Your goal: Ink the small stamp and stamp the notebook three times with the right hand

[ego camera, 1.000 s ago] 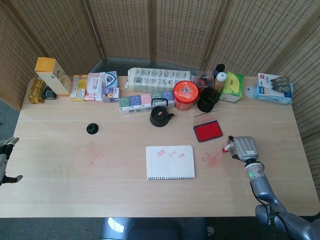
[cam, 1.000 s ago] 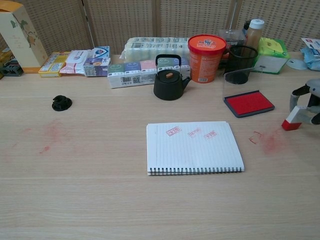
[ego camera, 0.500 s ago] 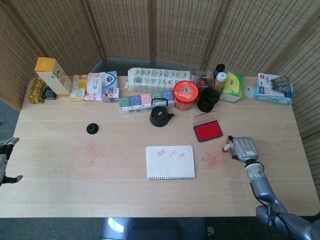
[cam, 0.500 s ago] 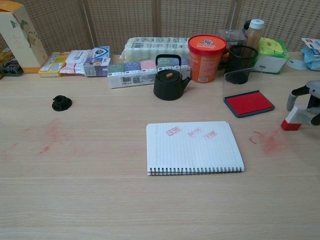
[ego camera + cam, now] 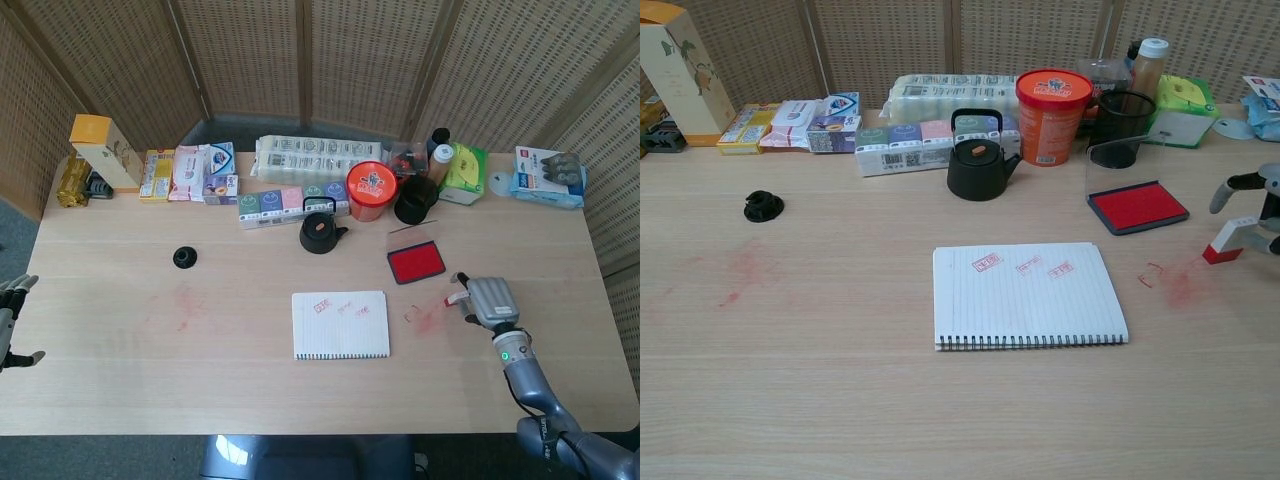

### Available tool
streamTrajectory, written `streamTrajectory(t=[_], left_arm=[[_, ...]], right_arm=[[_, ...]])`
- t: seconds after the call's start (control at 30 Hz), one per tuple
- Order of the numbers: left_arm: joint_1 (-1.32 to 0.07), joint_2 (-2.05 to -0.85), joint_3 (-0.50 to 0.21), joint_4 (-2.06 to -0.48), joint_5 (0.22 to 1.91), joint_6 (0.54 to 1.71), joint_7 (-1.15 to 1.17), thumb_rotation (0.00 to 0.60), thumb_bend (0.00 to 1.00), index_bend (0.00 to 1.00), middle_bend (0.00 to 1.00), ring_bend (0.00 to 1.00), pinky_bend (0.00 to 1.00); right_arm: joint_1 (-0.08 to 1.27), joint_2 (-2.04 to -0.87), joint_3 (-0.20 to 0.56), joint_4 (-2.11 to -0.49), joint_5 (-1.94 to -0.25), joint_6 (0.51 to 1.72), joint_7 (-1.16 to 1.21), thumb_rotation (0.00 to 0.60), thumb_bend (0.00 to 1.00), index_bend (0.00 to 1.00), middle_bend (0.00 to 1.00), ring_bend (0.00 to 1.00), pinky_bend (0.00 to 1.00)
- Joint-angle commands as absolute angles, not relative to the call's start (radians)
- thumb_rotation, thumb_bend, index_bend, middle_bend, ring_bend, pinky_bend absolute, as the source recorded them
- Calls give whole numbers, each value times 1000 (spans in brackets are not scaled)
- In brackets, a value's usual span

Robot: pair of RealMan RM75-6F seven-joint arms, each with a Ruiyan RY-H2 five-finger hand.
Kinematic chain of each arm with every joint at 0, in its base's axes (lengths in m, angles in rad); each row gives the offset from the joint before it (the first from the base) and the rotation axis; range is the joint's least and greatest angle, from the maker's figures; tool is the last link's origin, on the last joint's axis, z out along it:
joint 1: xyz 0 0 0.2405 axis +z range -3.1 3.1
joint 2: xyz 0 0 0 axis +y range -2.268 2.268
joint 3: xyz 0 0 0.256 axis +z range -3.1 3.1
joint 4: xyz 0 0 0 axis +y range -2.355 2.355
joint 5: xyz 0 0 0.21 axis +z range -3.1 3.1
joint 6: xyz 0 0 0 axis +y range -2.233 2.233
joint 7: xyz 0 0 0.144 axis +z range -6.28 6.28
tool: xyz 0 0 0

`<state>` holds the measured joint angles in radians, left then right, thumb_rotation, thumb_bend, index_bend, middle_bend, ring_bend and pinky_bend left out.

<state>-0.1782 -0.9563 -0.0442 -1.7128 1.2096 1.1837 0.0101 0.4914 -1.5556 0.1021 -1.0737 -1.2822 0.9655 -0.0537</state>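
One notebook is lying near the middle of the surface, and three red stamp marks are showing on its page. One small stamp is sitting in the right robot hand near the right edge. One left robot hand is showing past the left edge. One red ink pad is lying open. One black teapot is standing near the back edge. One orange tub is standing beside it. One black cup is standing by the tub. One small black round thing is sitting toward the left edge. Two red smudges are showing on the surface, one on the left and one on the right.
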Motion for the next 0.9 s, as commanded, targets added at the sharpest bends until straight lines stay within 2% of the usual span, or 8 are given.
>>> streamTrajectory(t=[0.03,0.37,0.5,0.57,0.63,0.73,0.8,0.9], left_arm=[[-177,-955,-44,-1713,1211,1185,9,600,0,0,0,0,57],[-174,-949,-43,-1712,1222,1188,-9,600,0,0,0,0,56],[-173,-945,-42,-1711,1228,1187,-20,600,0,0,0,0,57],[-172,-942,-42,-1712,1233,1190,-26,600,0,0,0,0,57],[-170,-939,-41,-1713,1240,1193,-31,600,0,0,0,0,57],[-166,-937,-37,-1714,1253,1199,-35,600,0,0,0,0,57],[-163,-937,-34,-1715,1266,1207,-37,600,0,0,0,0,57],[-157,-936,-27,-1712,1299,1223,-46,600,0,0,0,0,57]], right_arm=[[487,-1543,99,-1096,-1292,977,-60,600,483,273,1000,1000,1000],[462,-1453,96,-1237,-1355,1075,-71,600,483,272,990,1000,1000],[445,-1427,90,-1219,-1448,1185,-18,600,456,276,907,979,1000],[432,-1411,85,-1203,-1497,1253,23,600,425,278,834,883,995],[417,-1389,78,-1205,-1532,1304,61,600,348,278,683,662,916],[393,-1329,64,-1267,-1526,1310,48,573,188,250,359,317,657],[375,-1284,62,-1340,-1499,1300,15,539,99,200,198,160,492],[347,-1236,64,-1437,-1460,1306,-33,517,26,143,94,52,352]])
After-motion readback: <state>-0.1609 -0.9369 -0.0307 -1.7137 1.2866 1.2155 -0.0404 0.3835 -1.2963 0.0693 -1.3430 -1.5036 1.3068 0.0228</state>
